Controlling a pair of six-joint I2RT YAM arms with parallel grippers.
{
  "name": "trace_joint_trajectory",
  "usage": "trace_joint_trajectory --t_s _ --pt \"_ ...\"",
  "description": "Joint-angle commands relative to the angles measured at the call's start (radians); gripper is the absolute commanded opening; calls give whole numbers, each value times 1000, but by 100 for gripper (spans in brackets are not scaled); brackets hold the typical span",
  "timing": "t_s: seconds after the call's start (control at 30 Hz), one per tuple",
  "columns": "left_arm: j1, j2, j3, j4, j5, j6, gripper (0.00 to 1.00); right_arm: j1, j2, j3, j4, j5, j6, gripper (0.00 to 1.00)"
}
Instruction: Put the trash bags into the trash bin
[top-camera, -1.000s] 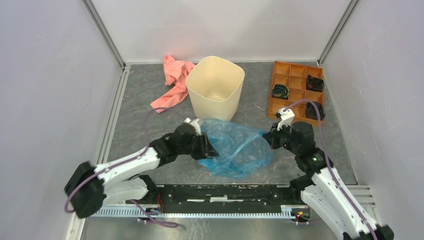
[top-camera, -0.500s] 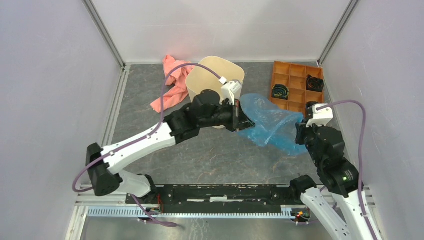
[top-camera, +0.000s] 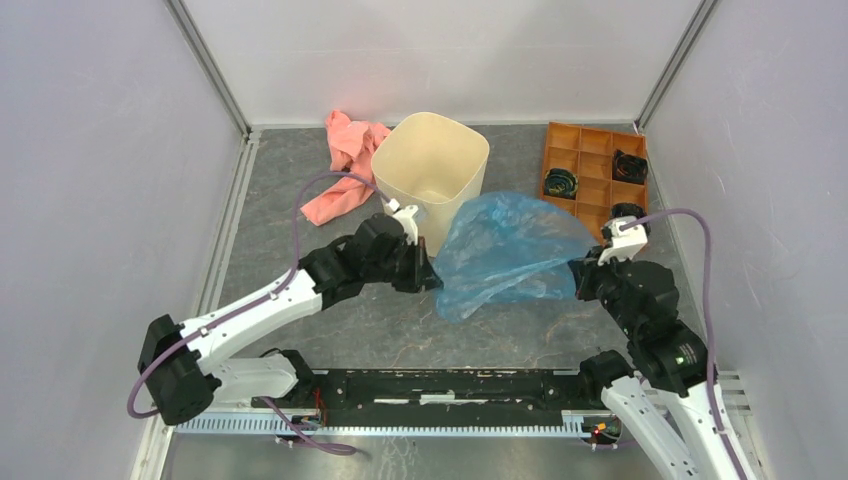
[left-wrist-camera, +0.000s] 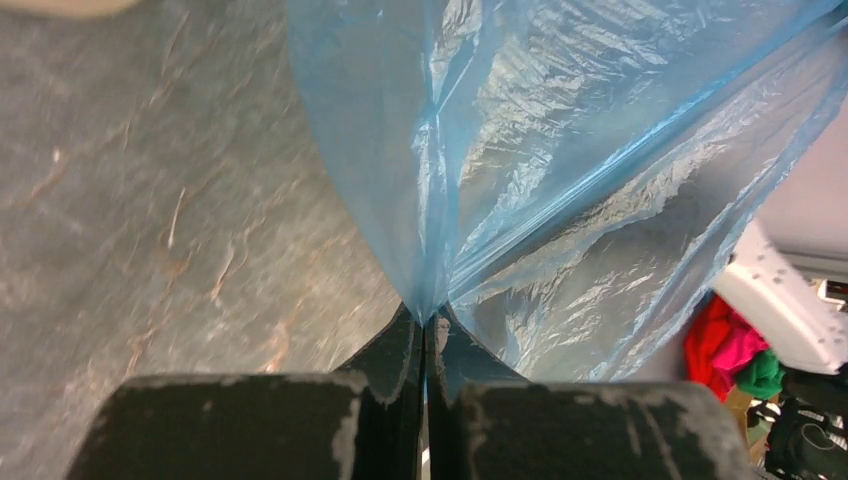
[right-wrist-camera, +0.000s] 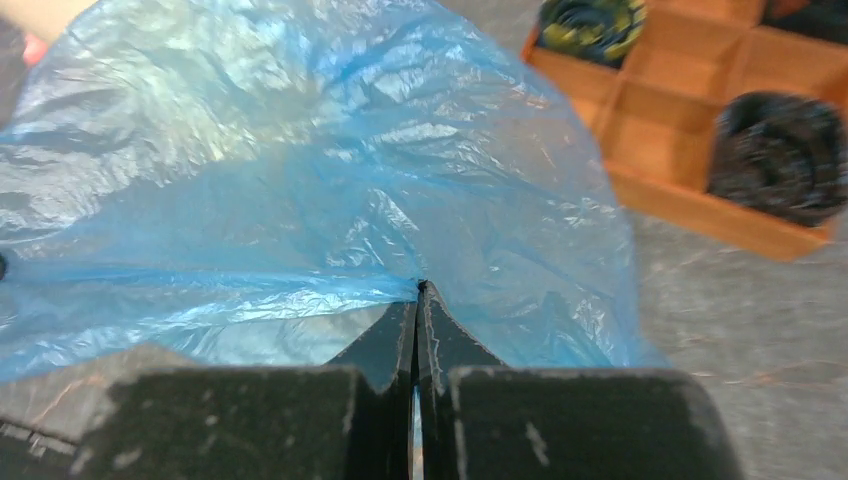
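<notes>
The translucent blue trash bag (top-camera: 510, 250) hangs stretched between my two grippers, above the table in front of the bin. My left gripper (top-camera: 432, 278) is shut on the bag's left edge; in the left wrist view its tips (left-wrist-camera: 428, 318) pinch the blue plastic (left-wrist-camera: 560, 150). My right gripper (top-camera: 577, 280) is shut on the bag's right edge; in the right wrist view its tips (right-wrist-camera: 418, 292) pinch the blue film (right-wrist-camera: 300, 170). The cream-beige trash bin (top-camera: 431, 172) stands upright behind the bag, open and empty as far as I can see.
A pink-salmon cloth (top-camera: 347, 165) lies left of the bin. An orange compartment tray (top-camera: 590, 180) with dark bundles stands at the back right, also in the right wrist view (right-wrist-camera: 700, 150). Grey walls and rails bound the table.
Both grippers lifted the bag off the table. Since half a second ago the left gripper dropped back down-left from the bin's rim, and the bag now spreads wider between the grippers.
</notes>
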Motion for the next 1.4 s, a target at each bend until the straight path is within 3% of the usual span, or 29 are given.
trace_joint_trajectory --t_s 0.0,0.1,0.23,0.33,0.43,0.7,0.9,1.0,1.1,1.23,1.37 --pt "11 -132 -71 -30 24 -27 7 -1 -17 -64 56 -140 70 1" --pt "46 -170 -96 -80 -16 -14 19 -1 -18 -141 125 -248 134 0" --pt "68 -234 -100 -162 -125 -19 57 -1 8 -222 237 -341 214 1" --pt "68 -382 -196 -156 -159 -77 85 -1 40 -250 315 -353 255 0" --pt "68 -545 -316 -130 -128 -150 99 -1 107 -251 382 -346 287 0" --pt "68 -755 -565 -2 16 -332 100 -2 298 -268 492 -178 465 0" --pt "27 -661 -672 199 66 -337 99 -1 391 -233 444 31 491 0" --pt "-85 -585 -682 264 -27 -275 96 -5 399 -228 444 111 492 0" --pt "-234 -466 -649 284 -159 -203 91 -16 424 -225 457 101 483 0" --pt "-393 -361 -636 331 -402 -114 90 -29 451 -212 462 55 457 0" --pt "-516 -266 -670 538 -607 36 90 -31 435 -213 460 32 437 0"
